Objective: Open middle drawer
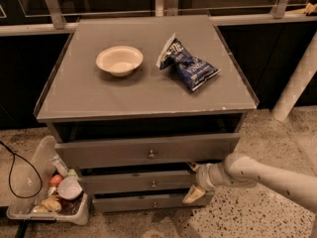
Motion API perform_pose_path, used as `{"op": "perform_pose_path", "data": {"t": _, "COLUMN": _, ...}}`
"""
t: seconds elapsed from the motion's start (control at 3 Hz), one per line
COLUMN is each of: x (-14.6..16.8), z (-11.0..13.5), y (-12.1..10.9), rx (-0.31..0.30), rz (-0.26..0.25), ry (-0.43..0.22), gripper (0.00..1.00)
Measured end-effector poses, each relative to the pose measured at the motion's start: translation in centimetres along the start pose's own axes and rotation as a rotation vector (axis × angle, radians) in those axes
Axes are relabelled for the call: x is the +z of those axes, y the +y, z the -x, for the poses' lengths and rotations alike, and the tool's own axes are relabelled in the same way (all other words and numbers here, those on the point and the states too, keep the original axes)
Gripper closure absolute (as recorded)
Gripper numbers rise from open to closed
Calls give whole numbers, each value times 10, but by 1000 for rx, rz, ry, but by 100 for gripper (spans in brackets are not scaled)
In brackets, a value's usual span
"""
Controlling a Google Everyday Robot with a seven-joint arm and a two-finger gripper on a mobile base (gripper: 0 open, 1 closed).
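The middle drawer [133, 183] is a grey flat front with a small round knob [153, 184], between the taller top drawer [109, 153] and the slim bottom drawer [129, 203]. All three fronts stand slightly out from the cabinet. My gripper [193, 181] reaches in from the right on a white arm [267, 175]. It is open, with one yellowish fingertip [192, 166] above and one [193, 195] below the right end of the middle drawer front. It is well to the right of the knob.
On the grey cabinet top [89, 98] sit a white bowl [119, 60] and a blue chip bag [189, 65]. A clear plastic bin [29, 182] with several items and a black cable [15, 172] lie at the lower left. A white post [297, 81] stands at the right.
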State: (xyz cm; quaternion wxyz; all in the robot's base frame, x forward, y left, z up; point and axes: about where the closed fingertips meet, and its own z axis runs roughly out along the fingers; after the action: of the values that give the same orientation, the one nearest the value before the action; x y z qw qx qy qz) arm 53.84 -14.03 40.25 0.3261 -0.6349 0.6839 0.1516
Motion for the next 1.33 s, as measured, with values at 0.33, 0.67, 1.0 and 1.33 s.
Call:
{"op": "perform_pose_path", "data": {"t": 0.33, "x": 0, "z": 0, "y": 0, "rx": 0, "rz": 0, "ry": 0, "gripper": 39}}
{"op": "perform_pose_path", "data": {"t": 0.67, "x": 0, "z": 0, "y": 0, "rx": 0, "rz": 0, "ry": 0, "gripper": 62}}
{"op": "perform_pose_path", "data": {"t": 1.0, "x": 0, "z": 0, "y": 0, "rx": 0, "rz": 0, "ry": 0, "gripper": 86}}
{"op": "perform_pose_path", "data": {"t": 1.33, "x": -3, "z": 2, "y": -1, "rx": 0, "rz": 0, "ry": 0, "gripper": 100}}
